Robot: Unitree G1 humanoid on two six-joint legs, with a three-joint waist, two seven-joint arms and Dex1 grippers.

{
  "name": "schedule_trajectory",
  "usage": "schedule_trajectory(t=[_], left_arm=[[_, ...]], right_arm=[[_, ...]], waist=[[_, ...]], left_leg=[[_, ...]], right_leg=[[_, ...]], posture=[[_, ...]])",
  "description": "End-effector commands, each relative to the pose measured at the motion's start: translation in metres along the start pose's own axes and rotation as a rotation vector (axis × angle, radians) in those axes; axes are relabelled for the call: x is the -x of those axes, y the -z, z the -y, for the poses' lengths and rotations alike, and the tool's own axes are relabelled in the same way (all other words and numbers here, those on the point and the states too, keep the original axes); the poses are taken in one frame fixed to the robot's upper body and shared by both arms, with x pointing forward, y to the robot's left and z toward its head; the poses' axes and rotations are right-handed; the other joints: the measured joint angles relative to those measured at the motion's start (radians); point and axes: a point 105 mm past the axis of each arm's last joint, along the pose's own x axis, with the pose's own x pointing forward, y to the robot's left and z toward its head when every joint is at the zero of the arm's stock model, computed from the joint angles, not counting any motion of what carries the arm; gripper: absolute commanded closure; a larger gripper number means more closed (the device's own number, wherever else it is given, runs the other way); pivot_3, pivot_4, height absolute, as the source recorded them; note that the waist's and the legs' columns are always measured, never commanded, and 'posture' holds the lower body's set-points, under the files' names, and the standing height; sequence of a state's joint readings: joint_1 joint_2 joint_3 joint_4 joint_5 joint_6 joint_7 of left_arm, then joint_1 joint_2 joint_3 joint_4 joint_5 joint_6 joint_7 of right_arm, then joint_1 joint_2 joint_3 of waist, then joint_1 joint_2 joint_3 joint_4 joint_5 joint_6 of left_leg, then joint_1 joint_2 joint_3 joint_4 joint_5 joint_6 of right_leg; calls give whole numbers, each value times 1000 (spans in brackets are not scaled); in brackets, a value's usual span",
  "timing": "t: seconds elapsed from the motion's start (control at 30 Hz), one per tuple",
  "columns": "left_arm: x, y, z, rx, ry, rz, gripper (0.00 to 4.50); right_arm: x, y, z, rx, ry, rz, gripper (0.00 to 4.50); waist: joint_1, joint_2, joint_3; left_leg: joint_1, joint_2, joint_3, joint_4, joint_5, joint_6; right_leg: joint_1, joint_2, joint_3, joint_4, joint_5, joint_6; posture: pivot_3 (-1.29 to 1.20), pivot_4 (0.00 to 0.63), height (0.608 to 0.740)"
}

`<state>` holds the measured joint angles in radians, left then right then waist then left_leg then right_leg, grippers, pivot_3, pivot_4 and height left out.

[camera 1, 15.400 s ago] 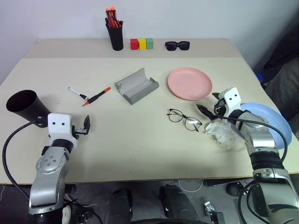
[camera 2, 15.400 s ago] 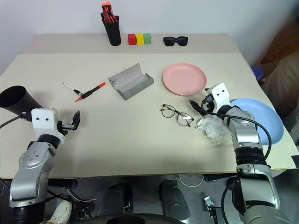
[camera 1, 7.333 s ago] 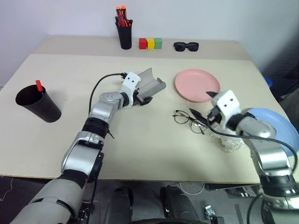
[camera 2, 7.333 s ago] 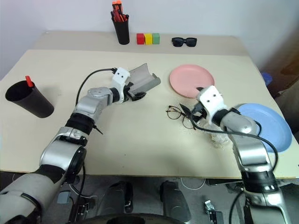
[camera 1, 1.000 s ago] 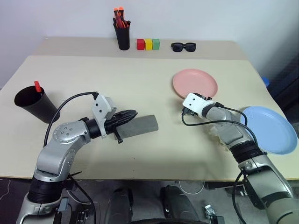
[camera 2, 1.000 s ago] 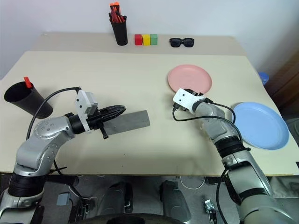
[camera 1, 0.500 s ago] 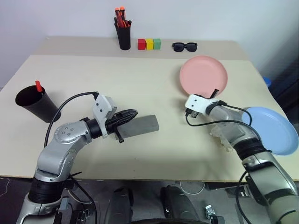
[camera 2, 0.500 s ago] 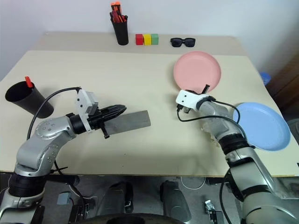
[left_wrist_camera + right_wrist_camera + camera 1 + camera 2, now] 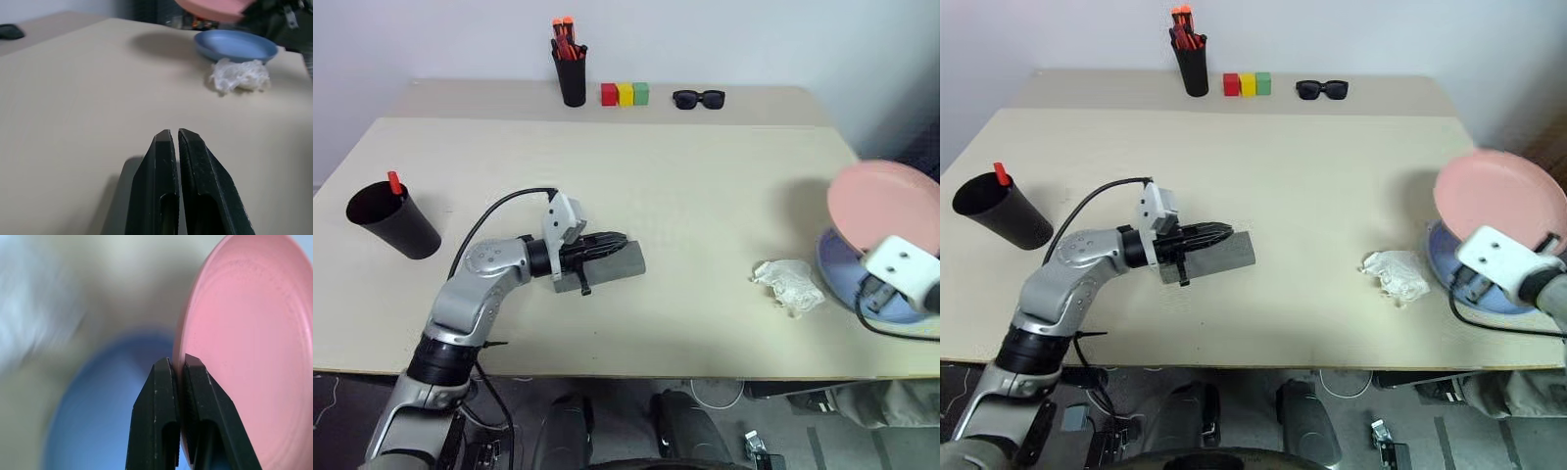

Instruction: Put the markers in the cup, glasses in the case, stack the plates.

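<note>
The right pincer (image 9: 177, 363) is clamped on the rim of the rigid round salmon-pink plate (image 9: 1498, 198), held tilted above the round light-blue plate (image 9: 1449, 245) at the table (image 9: 705, 186) edge. A thin-rim grip lets a smooth, stiff plate pivot; lower it flat. Farther off, the left pincer (image 9: 617, 238) is closed, resting over the grey oblong hard-shell case (image 9: 619, 264).

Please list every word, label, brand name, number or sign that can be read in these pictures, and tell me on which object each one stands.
None: no readable text on the case, cup, pink plate, blue plate, three blocks, sunglasses or pen holder.
</note>
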<state>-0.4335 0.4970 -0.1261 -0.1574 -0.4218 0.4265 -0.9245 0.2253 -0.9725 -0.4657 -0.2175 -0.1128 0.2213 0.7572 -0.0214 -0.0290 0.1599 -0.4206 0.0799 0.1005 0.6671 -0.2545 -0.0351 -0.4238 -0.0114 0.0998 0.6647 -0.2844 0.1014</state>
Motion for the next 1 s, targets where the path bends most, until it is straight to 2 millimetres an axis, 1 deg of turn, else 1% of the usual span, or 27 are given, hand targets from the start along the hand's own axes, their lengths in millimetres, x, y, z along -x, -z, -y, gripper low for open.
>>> schedule_trajectory(t=[0.03,0.1,0.13,0.17,0.2,0.23,0.27,0.4,0.43,0.5,0.57,0.63,0.67,0.73,0.8,0.83,0.9,1.0], left_arm=[[-7,-9,0,-45,32,32,4351],[-8,-10,-1,-50,33,37,4351],[-8,-12,-2,-50,30,43,4351],[-8,-13,-2,-47,27,49,4351],[-6,-14,-1,-45,25,54,4351],[-5,-14,-1,-41,24,56,4351],[-3,-13,0,-36,22,55,4351],[4,-9,3,-29,5,43,4351],[6,-8,4,-27,4,43,4351],[11,-8,9,-20,5,47,4351],[12,-8,10,-16,-2,49,4351],[11,-7,10,-13,-10,45,4351],[10,-6,10,-15,-13,42,4351],[11,-6,10,-17,-22,38,4351],[12,-6,11,-18,-29,38,4351],[13,-6,11,-16,-31,38,4351],[13,-5,12,-12,-32,36,4351],[14,-3,13,-9,-31,31,4351]], right_arm=[[8,-7,3,-39,37,29,4170],[7,-3,-1,-30,26,7,3516],[7,-2,-1,-23,27,3,2962],[7,-3,0,-19,31,3,2500],[7,-5,1,-18,33,13,1862],[7,-8,2,-24,28,27,1342],[7,-12,2,-34,20,53,921],[6,-34,0,-153,-27,175,921],[5,-43,-6,-199,-66,221,921],[1,-63,-29,-267,-181,306,921],[-8,-74,-48,-296,-226,334,921],[-20,-75,-59,-298,-222,316,921],[-28,-72,-63,-283,-197,287,921],[-44,-58,-65,-252,-105,201,921],[-51,-47,-64,-260,-54,140,921],[-53,-43,-64,-255,-46,123,1146],[-54,-39,-64,-242,-34,105,1781],[-53,-39,-61,-248,-22,109,3249]], waist=[[-11,1,0],[-19,1,-1],[-20,1,0],[-20,1,0],[-20,1,-1],[-20,1,-1],[-19,1,-1],[-21,1,-1],[-20,1,-1],[-20,1,0],[-20,0,0],[-16,0,0],[-14,1,0],[-12,0,0],[-9,0,-1],[-8,0,-1],[-2,1,-1],[3,1,-1]], left_leg=[[1,0,0,0,0,0],[1,0,0,0,0,0],[1,0,0,0,0,0],[1,0,0,0,0,0],[1,0,0,0,0,0],[1,0,0,0,0,0],[1,0,0,0,0,0],[1,0,0,0,0,0],[1,0,0,0,0,0],[1,0,-1,0,0,0],[1,0,-1,0,0,0],[1,0,-1,0,0,0],[1,-1,-1,0,0,0],[1,-1,-1,0,0,0],[0,-2,0,1,0,0],[0,-2,0,1,0,0],[0,-1,0,0,0,0],[1,-1,0,0,0,0]], right_leg=[[0,0,1,0,0,0],[1,0,1,0,0,0],[1,0,1,1,0,0],[1,0,1,0,0,0],[1,0,1,0,0,0],[1,0,1,0,0,0],[1,0,1,0,0,0],[1,0,1,0,0,0],[1,0,1,0,0,0],[1,0,1,0,0,0],[1,0,1,0,0,0],[2,0,1,0,0,0],[2,0,1,0,0,0],[1,-1,1,0,-2,-3],[1,-1,1,0,-2,-3],[1,-1,1,0,-2,-3],[1,-1,1,0,-1,-3],[1,-1,1,0,-1,-3]], posture=[[0,150,722],[0,150,722],[0,150,722],[0,150,722],[0,150,722],[0,150,722],[0,150,722],[0,150,722],[0,150,722],[0,150,722],[0,150,722],[0,150,722],[0,150,722],[0,150,722],[0,150,722],[0,150,722],[0,150,722],[0,150,722]])
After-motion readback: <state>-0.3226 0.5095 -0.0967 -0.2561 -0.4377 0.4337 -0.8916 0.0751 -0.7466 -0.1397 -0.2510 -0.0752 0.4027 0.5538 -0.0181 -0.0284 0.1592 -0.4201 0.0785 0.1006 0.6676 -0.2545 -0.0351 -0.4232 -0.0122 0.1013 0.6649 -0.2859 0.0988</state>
